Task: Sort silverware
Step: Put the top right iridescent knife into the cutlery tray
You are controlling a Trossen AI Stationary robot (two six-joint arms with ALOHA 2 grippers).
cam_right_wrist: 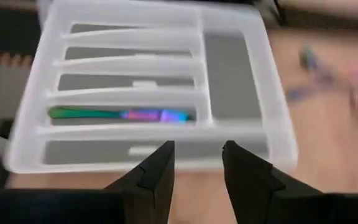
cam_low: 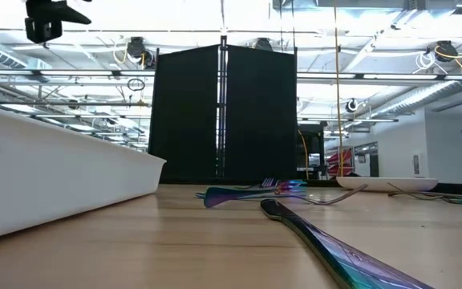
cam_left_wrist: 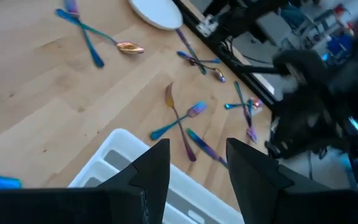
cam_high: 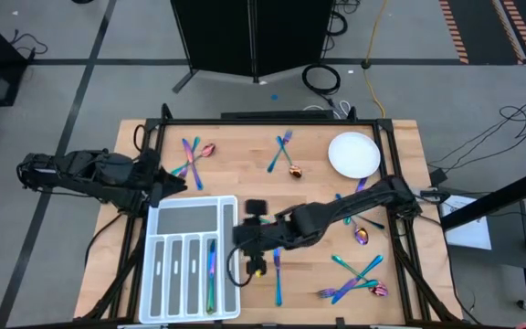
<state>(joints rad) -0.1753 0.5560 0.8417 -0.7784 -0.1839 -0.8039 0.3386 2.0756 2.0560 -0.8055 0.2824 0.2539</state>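
While the right gripper (cam_high: 256, 265) hangs open and empty beside the tray (cam_high: 167, 219), the knife (cam_high: 278, 279) could be nudged askew; the left gripper (cam_left_wrist: 194, 163) is parked open.

White compartmented tray (cam_high: 176, 219) sits lower left on the wooden table (cam_high: 245, 174), round white plate (cam_high: 353, 154) upper right, black panel (cam_high: 254, 37) behind.

Low view. White tray (cam_low: 62, 181) wall at left on the wooden tabletop (cam_low: 175, 249). Dark-handled utensil (cam_low: 327, 245) lies near, running right. Crossed rainbow cutlery (cam_low: 255, 193) farther back. White plate (cam_low: 387, 184) far right. Black panel (cam_low: 223, 112) behind.
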